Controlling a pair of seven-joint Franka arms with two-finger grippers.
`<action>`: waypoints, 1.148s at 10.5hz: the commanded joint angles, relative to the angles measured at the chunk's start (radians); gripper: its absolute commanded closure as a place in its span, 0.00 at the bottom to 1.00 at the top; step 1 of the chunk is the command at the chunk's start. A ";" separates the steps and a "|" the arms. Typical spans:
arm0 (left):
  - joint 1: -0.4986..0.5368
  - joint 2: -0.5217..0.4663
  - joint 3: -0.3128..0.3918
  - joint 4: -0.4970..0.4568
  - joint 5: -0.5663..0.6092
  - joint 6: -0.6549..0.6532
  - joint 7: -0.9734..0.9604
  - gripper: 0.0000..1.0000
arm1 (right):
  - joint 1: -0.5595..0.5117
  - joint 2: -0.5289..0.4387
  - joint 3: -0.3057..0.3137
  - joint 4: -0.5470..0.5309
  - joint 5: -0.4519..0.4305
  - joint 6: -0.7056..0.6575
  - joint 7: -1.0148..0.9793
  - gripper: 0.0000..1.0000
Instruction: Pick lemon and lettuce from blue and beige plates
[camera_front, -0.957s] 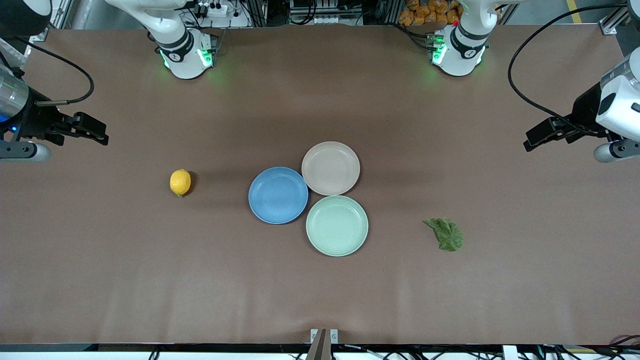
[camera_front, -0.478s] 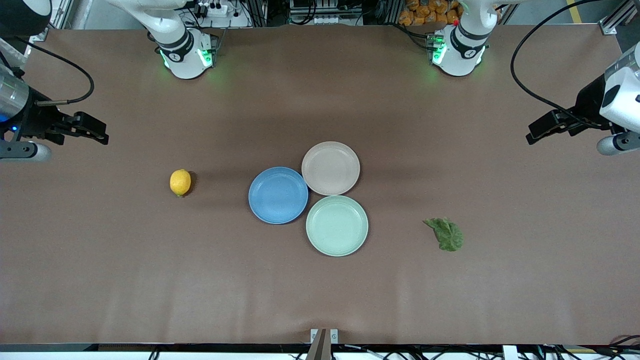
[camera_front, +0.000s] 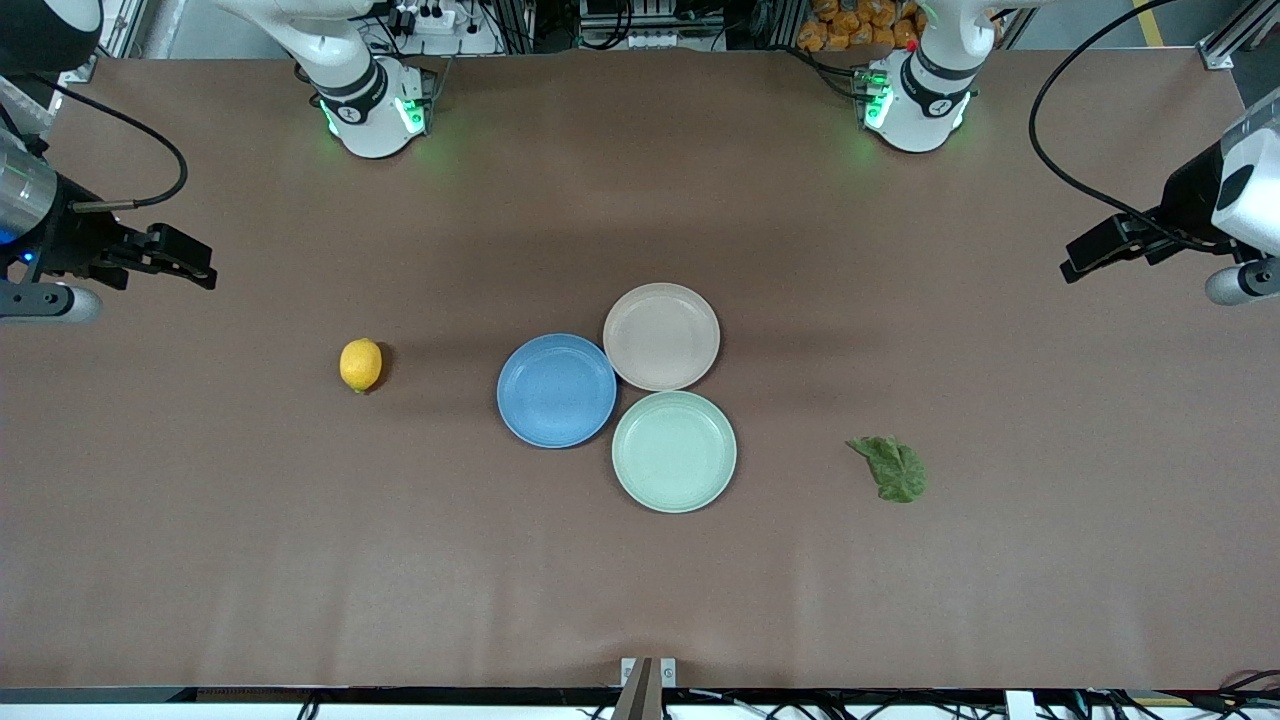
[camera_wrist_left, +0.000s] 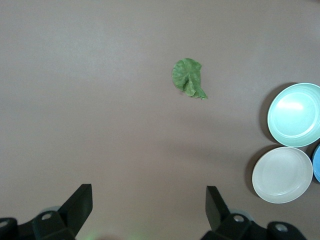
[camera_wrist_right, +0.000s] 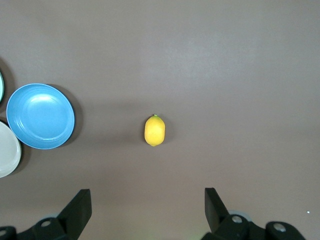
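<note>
Our left gripper (camera_front: 1080, 262) hangs at the upper right of the front view, over bare table at the left arm's end, with its jaws spread wide and nothing between them; in the left wrist view the two fingers (camera_wrist_left: 80, 202) stand far apart at the bottom of the frame. Our right gripper (camera_front: 195, 265) hangs at the upper left of the front view, over bare table at the right arm's end, just as wide apart and empty, its fingers (camera_wrist_right: 80, 205) framing the lower edge of the right wrist view.

Both grippers are well apart from everything, which reads to us as a parked pose that keeps the table unobstructed.

Moving inward, the lemon (camera_front: 361, 365) lies on the bare table in the left-middle of the front view, well apart from the blue plate (camera_front: 556, 391). The lettuce (camera_front: 892, 468) lies flat on the table at lower right of centre, well apart from the mint-green plate (camera_front: 674, 452). The beige plate (camera_front: 661, 336) sits at centre, just beside the other two in a tight cluster.

All three plates are empty, so neither item sits on a plate as the task words it. We judge each item is on the side its nearer arm can reach, so nothing remains to lift off the plates.
</note>
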 joint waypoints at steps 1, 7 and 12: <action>-0.003 -0.017 0.008 -0.013 -0.020 -0.009 0.024 0.00 | -0.004 0.002 -0.002 0.015 0.003 -0.018 -0.008 0.00; -0.024 0.006 -0.005 0.015 0.021 -0.009 0.021 0.00 | -0.005 0.002 0.000 0.015 0.003 -0.021 -0.008 0.00; -0.014 0.000 -0.005 0.044 0.093 -0.009 0.068 0.00 | -0.005 0.002 -0.002 0.015 0.003 -0.021 -0.008 0.00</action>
